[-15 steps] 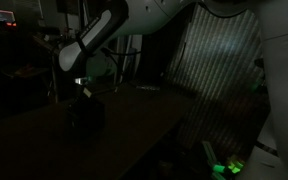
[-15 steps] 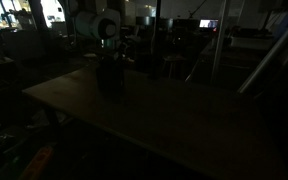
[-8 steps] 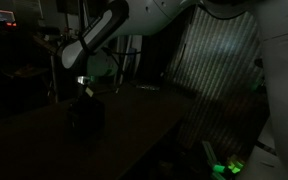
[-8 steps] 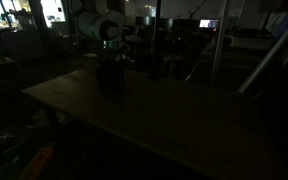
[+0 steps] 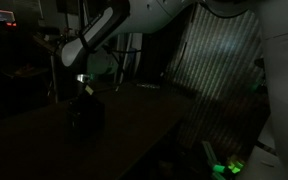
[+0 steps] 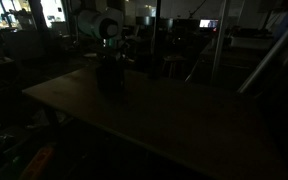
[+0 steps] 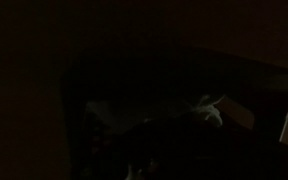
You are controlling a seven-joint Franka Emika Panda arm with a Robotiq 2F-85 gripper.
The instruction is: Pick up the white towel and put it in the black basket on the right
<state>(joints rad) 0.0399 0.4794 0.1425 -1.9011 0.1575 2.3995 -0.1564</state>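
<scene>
It is very dark. The claw is clenched, right above the black basket on the worktop. The wrist view shows a pale patch, likely the white towel.

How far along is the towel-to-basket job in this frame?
Looks done: the carry, since the gripper hangs right over the black basket on the table. In hand: the gripper is shut; a pale patch in the wrist view may be the white towel, too dark to confirm. Left: release and retreat.
</scene>
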